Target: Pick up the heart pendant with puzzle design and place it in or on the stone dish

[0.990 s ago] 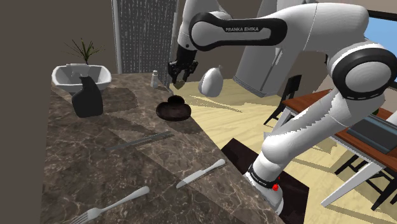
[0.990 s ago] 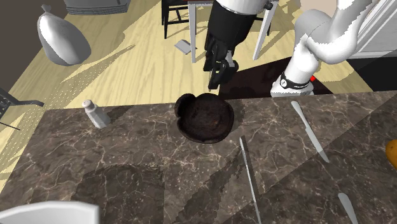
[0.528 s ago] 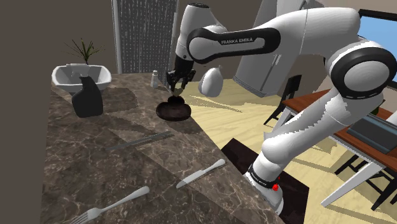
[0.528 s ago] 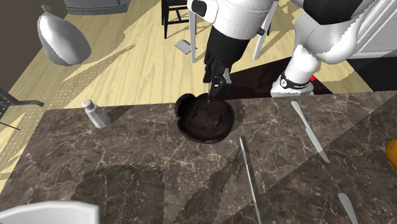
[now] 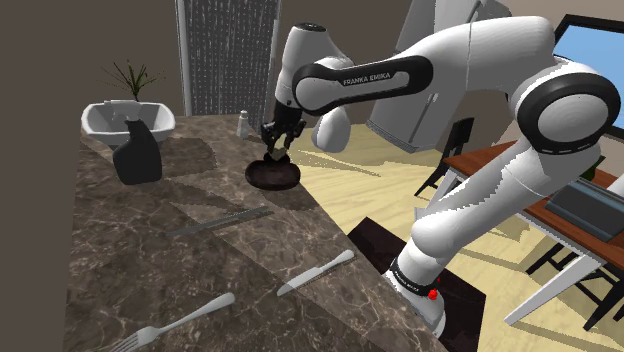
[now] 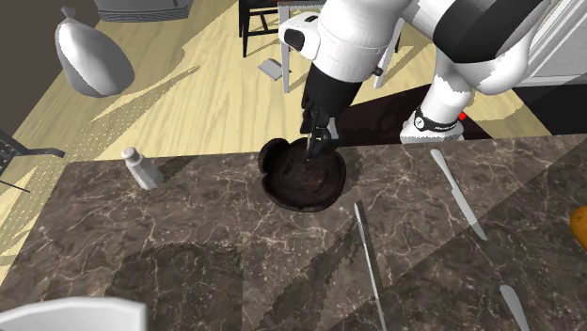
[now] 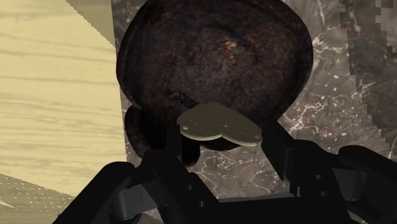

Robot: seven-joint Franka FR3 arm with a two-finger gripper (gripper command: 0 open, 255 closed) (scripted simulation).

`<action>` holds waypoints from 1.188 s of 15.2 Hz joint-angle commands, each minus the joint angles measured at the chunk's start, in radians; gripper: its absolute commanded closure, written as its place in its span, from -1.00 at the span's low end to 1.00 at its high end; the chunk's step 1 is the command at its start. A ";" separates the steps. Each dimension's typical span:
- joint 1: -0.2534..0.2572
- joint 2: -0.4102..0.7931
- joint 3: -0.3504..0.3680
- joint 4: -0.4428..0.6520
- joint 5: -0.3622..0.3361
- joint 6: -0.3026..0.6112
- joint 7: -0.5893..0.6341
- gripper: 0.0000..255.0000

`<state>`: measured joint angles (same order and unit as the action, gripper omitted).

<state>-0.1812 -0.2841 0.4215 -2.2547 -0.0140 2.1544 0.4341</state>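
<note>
at the edge of the counter (image 5: 150, 235), shoulder view: gripper (image 5: 277, 148) hangs low above the dark dish (image 5: 272, 178).
second exterior view: tip near the dish's rim, not its middle.
wrist view: fingers (image 7: 180, 153) pinch the pale heart pendant (image 7: 219, 125).
next: slide to the middle, go low, let go softly.

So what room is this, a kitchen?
Probably a kitchen, yes. A dark marbled counter has a knife, a fork and a shaker on it, and there is a white basin at its far end.
</note>
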 commanded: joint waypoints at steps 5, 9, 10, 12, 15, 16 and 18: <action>0.000 0.000 0.000 -0.002 0.000 0.002 0.000 1.00; 0.000 0.000 0.000 -0.002 0.000 0.002 0.000 -1.00; 0.000 0.000 0.000 -0.002 0.000 0.002 0.000 -1.00; 0.003 -0.015 -0.003 0.017 0.007 -0.031 -0.005 -1.00; 0.009 -0.051 -0.011 0.079 0.021 -0.126 -0.015 -1.00; 0.009 -0.051 -0.011 0.079 0.021 -0.126 -0.015 -1.00; 0.009 -0.051 -0.011 0.079 0.021 -0.126 -0.015 -1.00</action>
<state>-0.1724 -0.3319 0.4125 -2.1778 0.0055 2.0337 0.4212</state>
